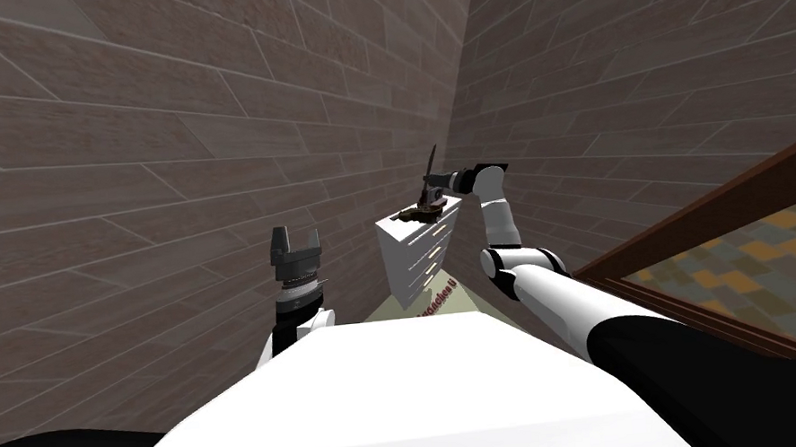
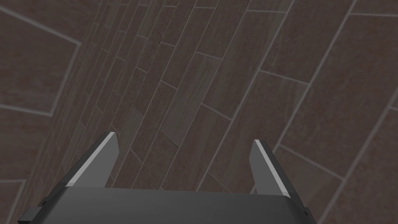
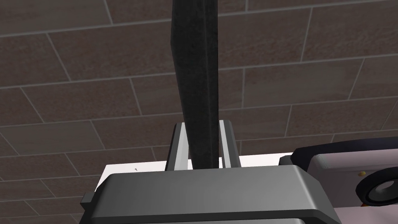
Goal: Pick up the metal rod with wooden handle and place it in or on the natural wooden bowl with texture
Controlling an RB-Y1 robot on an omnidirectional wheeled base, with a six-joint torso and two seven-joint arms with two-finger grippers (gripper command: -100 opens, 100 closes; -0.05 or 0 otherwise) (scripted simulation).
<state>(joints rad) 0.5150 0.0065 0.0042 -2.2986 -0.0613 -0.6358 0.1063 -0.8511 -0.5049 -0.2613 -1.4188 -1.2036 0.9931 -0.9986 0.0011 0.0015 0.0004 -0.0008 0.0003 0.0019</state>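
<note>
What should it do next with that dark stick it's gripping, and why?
Probably lower the right gripper a little toward the dark brown shape on the white cabinet, which is likely the bowl. The gripper is shut on the dark rod, which points up above the cabinet top, right beside that shape.

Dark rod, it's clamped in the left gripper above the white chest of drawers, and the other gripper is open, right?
Wrong arm. The dark rod is clamped in the right gripper, as the right wrist view shows, above the white chest of drawers; the open one is the left gripper.
</note>
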